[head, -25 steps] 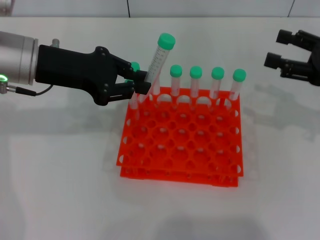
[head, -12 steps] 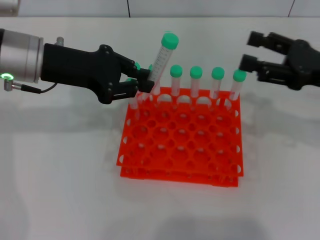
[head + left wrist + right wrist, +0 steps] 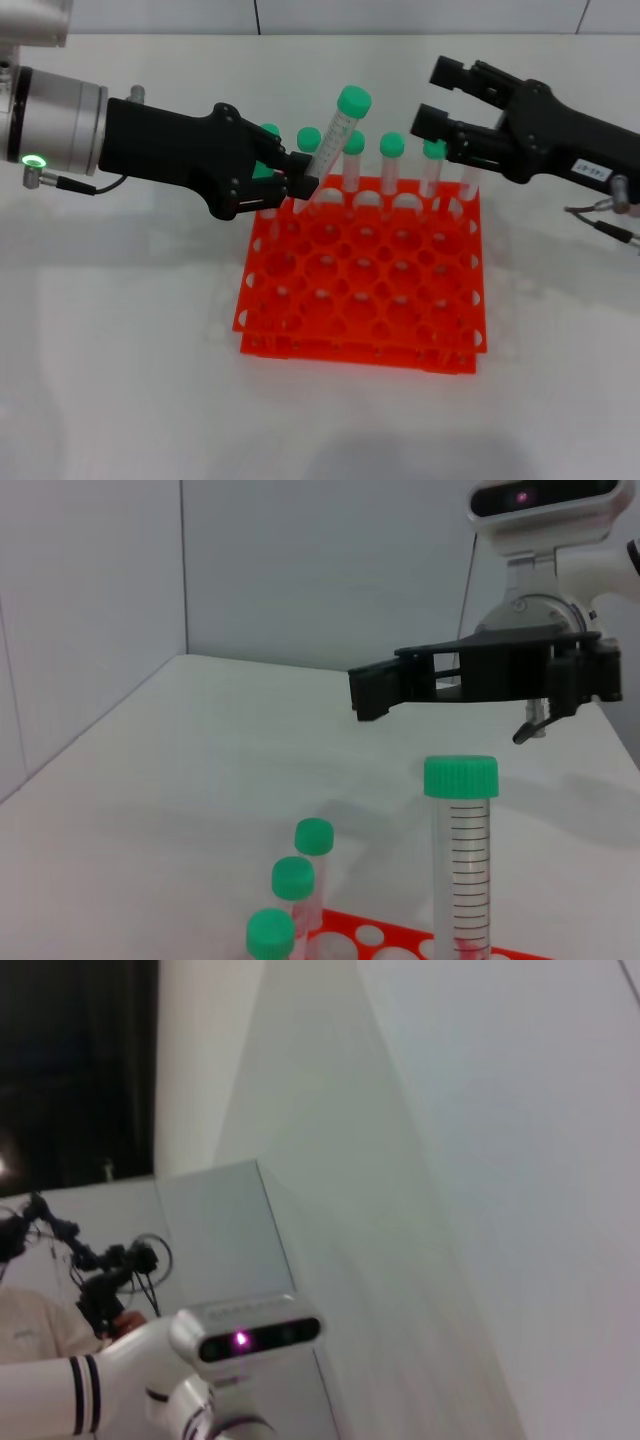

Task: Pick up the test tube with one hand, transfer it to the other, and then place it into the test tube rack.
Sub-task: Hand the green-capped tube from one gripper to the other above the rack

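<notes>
Change: right gripper (image 3: 432, 95) has swept in from the bench's right edge toward the rack's far right corner; the held tube has tipped and shifted rightward with the left gripper.
Left gripper (image 3: 297, 178): clamped low on the test tube (image 3: 333, 140), above the far left corner of the test tube rack (image 3: 363, 275).
Tube axis: leaning, green cap up and tilted toward the right gripper, lower end at the left fingers.
Right gripper state: fingers apart, pointing at the tube, cap-high, near but apart.
Relation: tube lies to the right gripper's left; its free upper length is the likely grasp spot.
Other tubes (image 3: 391, 165): standing along the rack's far row.
Bench (image 3: 120, 350): white, carrying the rack.
</notes>
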Robot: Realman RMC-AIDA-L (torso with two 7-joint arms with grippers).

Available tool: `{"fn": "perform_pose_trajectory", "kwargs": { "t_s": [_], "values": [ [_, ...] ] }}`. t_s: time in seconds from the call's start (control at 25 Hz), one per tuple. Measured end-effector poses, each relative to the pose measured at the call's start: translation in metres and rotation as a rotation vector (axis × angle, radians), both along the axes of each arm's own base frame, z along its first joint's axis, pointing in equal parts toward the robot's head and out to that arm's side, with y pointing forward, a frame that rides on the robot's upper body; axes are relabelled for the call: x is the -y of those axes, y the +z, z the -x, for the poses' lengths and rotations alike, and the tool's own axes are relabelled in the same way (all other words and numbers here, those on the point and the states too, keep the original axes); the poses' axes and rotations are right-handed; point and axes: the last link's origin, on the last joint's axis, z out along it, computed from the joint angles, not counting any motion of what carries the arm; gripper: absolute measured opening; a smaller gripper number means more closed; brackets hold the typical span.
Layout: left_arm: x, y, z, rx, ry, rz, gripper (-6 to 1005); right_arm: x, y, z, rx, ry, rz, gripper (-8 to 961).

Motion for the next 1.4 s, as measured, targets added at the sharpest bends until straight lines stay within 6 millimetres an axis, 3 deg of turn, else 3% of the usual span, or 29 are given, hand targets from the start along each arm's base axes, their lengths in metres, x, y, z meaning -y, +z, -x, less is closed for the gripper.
{"fn": "perform_pose_trajectory", "kwargs": {
  "t_s": [0.72, 1.4],
  "values": [
    [-0.005, -0.01, -0.01, -0.006, -0.016, -0.01, 181, 0.003, -0.039, 0.012, 0.013, 0.011, -0.1, 868],
    [-0.004, -0.017, -0.013, -0.012, -0.022, 0.001, 181, 0.004, -0.04, 0.015, -0.005, 0.009, -0.107, 844]
  ]
}}
